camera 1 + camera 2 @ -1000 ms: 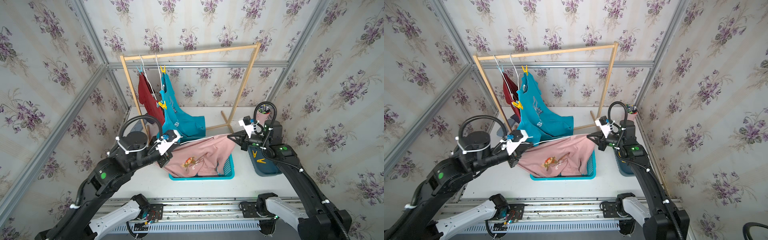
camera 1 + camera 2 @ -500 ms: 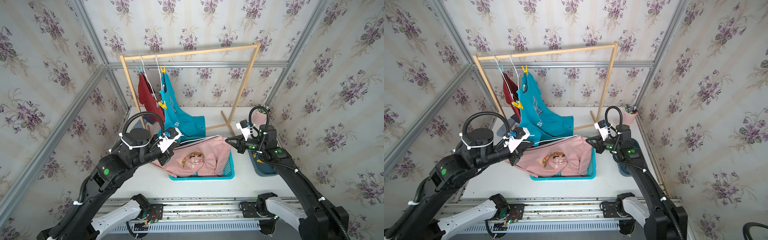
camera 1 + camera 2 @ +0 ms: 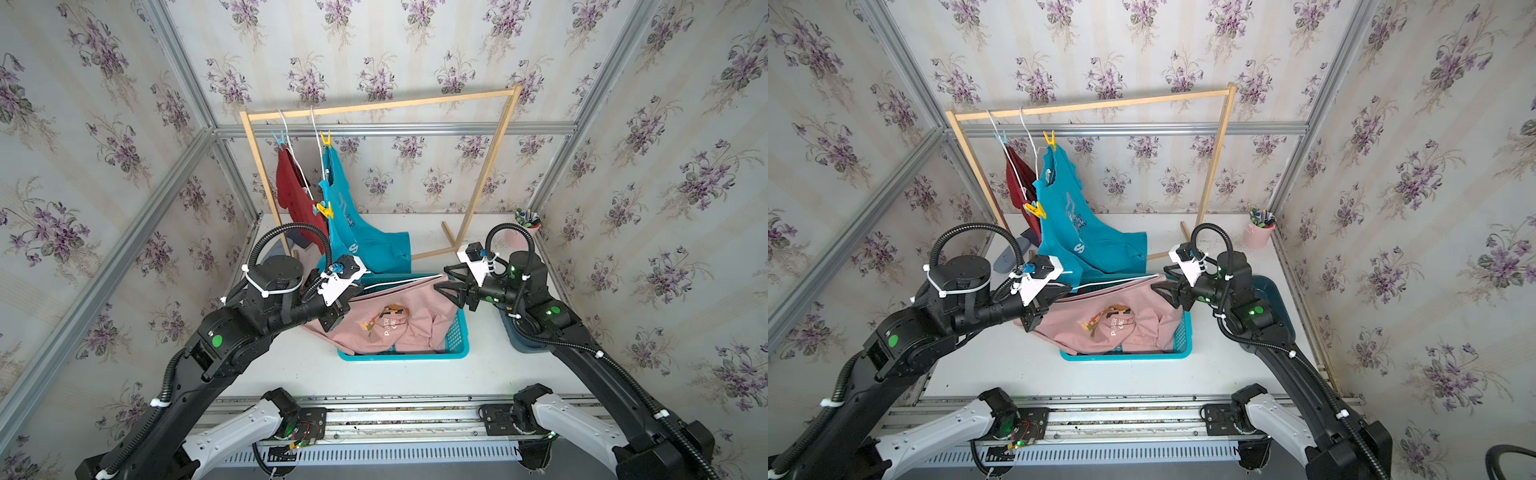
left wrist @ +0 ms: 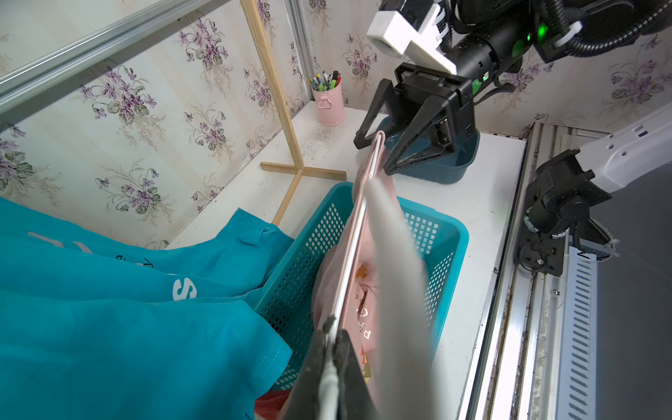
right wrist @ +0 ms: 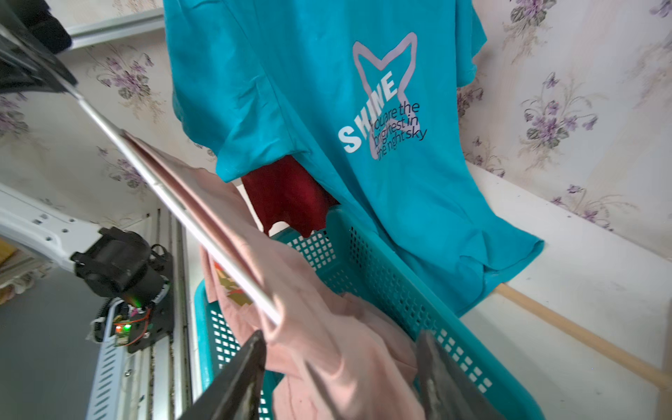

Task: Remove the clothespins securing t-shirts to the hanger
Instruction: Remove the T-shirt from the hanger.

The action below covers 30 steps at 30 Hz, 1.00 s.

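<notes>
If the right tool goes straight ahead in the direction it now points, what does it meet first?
Most likely the pink t-shirt, where it drapes over the end of the white hanger: that end lies between the open jaws of the right tool. Exact depth is unclear.

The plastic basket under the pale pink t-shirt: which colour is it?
The perforated plastic basket is turquoise; the left wrist view shows it best.

Pale pink t-shirt (image 3: 399, 328): on white wire hanger (image 5: 182, 214), in turquoise perforated plastic basket (image 3: 457, 336), between my left gripper (image 4: 334, 329) and right gripper (image 3: 440, 277). Behind: turquoise t-shirt (image 3: 365, 245), dark red t-shirt (image 3: 293, 195) on wooden rack (image 3: 374, 106).
</notes>
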Available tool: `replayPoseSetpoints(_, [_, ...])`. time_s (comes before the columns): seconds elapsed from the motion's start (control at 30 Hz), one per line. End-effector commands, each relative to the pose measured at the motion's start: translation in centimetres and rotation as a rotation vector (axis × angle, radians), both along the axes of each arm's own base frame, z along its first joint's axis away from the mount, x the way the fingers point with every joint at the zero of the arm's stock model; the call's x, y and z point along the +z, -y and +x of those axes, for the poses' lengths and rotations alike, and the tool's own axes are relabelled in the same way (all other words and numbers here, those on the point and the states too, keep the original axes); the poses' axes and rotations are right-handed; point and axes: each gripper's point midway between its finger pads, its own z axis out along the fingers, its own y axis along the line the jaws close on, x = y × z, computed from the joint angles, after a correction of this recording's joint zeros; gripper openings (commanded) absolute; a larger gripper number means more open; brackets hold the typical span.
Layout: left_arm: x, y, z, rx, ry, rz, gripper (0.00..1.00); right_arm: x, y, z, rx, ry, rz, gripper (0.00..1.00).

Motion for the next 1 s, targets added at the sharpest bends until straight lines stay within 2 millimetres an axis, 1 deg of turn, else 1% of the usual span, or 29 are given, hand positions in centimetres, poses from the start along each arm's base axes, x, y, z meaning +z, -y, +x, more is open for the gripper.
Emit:
replayPoseSetpoints(0.0, [1.2, 0.3, -0.2, -0.019, 0.030, -0.036, 0.00, -0.6, -0.1, 0.9, 0.001, 0.024, -0.071, 0.34])
replayPoseSetpoints(0.07, [1.4, 0.1, -0.2, -0.014, 0.037, -0.037, 0.00, -0.8, -0.6, 0.8, 0.035, 0.007, -0.078, 0.18])
replayPoseSetpoints(0.1, [1.4, 0.0, -0.2, -0.008, 0.040, -0.038, 0.00, -0.9, -0.8, 0.7, 0.050, 0.001, -0.076, 0.08])
replayPoseSetpoints(0.13, [1.6, -0.2, -0.1, 0.005, 0.043, -0.038, 0.00, -0.9, -0.9, 0.6, 0.062, -0.001, -0.073, 0.00])
replayPoseSetpoints(0.2, [1.9, -0.5, -0.1, 0.022, 0.054, -0.043, 0.00, -1.0, -1.0, 0.4, 0.069, -0.009, -0.067, 0.00])
replayPoseSetpoints(0.23, [2.1, -1.0, 0.2, 0.052, 0.068, -0.037, 0.00, -1.1, -0.9, 0.5, 0.058, -0.012, -0.069, 0.00])
replayPoseSetpoints(0.3, [2.5, -1.5, 0.2, 0.071, 0.089, -0.038, 0.00, -1.6, -0.5, 0.9, 0.026, -0.023, -0.083, 0.00])
replayPoseSetpoints(0.4, [2.9, -2.0, 0.1, 0.088, 0.113, -0.040, 0.00, -3.2, 0.0, 1.3, -0.012, -0.057, -0.126, 0.00])
replayPoseSetpoints(0.5, [3.1, -2.1, 0.0, 0.086, 0.121, -0.045, 0.00, -4.8, 0.6, 2.0, -0.062, -0.110, -0.166, 0.00])
replayPoseSetpoints(0.57, [3.3, -2.1, -0.1, 0.079, 0.123, -0.048, 0.00, -5.3, 0.8, 2.5, -0.090, -0.134, -0.178, 0.00])
replayPoseSetpoints(0.83, [4.2, -2.2, -0.7, 0.067, 0.141, -0.086, 0.00, -6.1, 1.1, 3.1, -0.133, -0.168, -0.172, 0.00])
replayPoseSetpoints(0.9, [4.4, -2.0, -0.8, 0.059, 0.140, -0.100, 0.00, -5.9, 0.5, 2.3, -0.088, -0.169, -0.142, 0.00])
replayPoseSetpoints(0.97, [4.1, -1.7, -0.8, 0.052, 0.124, -0.103, 0.00, -5.2, 0.2, 1.7, -0.061, -0.150, -0.107, 0.00])
